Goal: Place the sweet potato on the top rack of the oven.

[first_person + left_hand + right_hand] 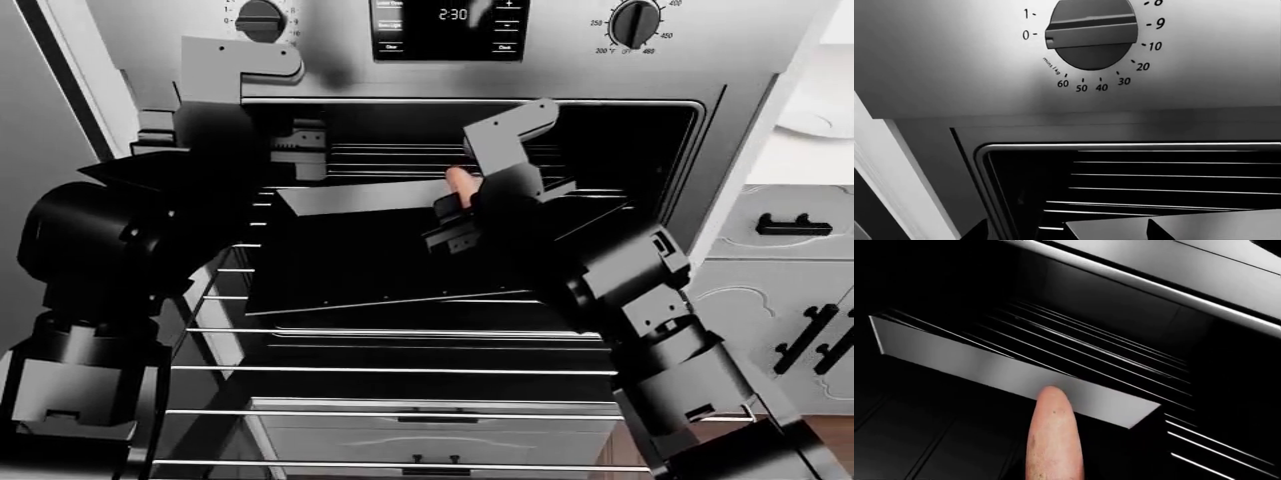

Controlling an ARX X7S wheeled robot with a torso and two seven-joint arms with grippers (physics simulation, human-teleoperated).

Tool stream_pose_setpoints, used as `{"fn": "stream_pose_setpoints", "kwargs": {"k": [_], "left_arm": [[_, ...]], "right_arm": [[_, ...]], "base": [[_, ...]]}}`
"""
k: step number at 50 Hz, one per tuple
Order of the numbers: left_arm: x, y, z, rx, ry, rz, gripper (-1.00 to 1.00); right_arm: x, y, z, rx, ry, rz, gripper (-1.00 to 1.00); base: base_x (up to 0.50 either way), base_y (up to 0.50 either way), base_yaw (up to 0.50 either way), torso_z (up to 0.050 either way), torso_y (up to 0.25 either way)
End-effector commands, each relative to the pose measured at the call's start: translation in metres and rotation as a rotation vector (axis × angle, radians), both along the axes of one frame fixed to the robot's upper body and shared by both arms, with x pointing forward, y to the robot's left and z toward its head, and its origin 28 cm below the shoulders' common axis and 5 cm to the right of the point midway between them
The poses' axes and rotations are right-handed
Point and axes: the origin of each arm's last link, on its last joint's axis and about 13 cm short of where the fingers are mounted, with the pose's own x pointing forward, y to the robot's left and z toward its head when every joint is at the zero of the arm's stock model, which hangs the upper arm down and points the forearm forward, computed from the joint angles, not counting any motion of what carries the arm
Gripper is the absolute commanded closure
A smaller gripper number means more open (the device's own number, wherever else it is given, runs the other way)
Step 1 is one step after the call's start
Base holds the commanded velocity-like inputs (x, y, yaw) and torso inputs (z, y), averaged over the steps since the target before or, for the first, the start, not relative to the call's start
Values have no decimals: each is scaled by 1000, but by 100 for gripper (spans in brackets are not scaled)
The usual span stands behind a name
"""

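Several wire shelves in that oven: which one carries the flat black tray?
The top rack, level with the right claw holding the sweet potato. The pulled-out shelves below are bare chrome bars.

Brushed stainless-steel oven (747, 60), chrome wire top rack (400, 160) with glossy black tray; smooth matt-skinned sweet potato (1053, 440).

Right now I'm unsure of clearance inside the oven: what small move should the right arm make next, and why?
Probably ease the right gripper a little lower and release: it holds the sweet potato above the black tray of the top rack, inside the oven, not yet resting.
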Motion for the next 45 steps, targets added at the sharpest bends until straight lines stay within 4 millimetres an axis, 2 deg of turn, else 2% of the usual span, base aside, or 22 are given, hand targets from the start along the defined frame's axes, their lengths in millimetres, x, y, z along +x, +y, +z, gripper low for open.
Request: {"fn": "stream_pose_setpoints", "kwargs": {"k": [1,8,9,24,32,45], "left_arm": [[-1,-1,0,0,0,0,-100],[-2,1,2,-2,-4,0,-100],[-2,0,2,2,-5,0,-100],[-1,1,2,1,-5,0,-100],[-2,-1,1,0,-5,-5,-100],[-10,-2,4,-9,-20,-19,-100]], "right_arm": [[0,1,0,-12,-6,9,100],[0,1,-2,-11,-1,12,100],[0,1,-2,-11,-1,11,-100],[-4,-3,6,-4,-18,11,-100],[-20,-10,25,7,-75,0,-100],[-47,-19,44,37,-150,-17,-100]], "base": [[0,0,0,0,0],[0,0,0,0,0],[0,0,0,0,0],[0,0,0,0,0],[0,0,0,0,0],[0,0,0,0,0]]}}
